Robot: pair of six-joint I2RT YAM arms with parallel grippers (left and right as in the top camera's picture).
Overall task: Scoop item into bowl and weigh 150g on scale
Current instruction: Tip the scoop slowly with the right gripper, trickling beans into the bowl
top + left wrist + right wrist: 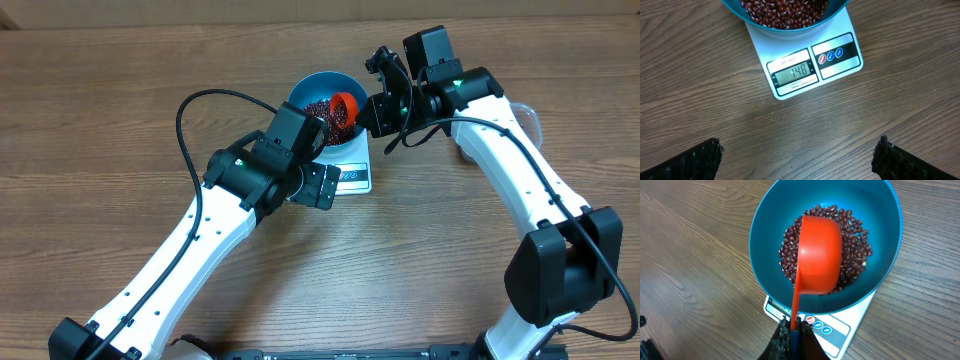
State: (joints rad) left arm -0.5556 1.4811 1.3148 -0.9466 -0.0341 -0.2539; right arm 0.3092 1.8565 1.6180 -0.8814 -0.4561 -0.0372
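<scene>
The blue bowl (305, 88) stands on the white scale (356, 177) and holds a heap of dark red-brown beans (856, 245). Over the beans my right gripper (796, 329) is shut on the thin handle of a red scoop (819, 255), whose cup is tipped on its side inside the bowl. In the left wrist view the scale (840, 30) shows its lit display, which seems to read 148, with the bowl's rim (737, 11) at the top edge. My left gripper (800, 157) hovers open over bare wood in front of the scale, its fingers (700, 161) wide apart and holding nothing.
A clear plastic tub (532, 118) peeks out behind my right arm at the right. Black cables loop off both arms near the bowl. The table is brown wood all round.
</scene>
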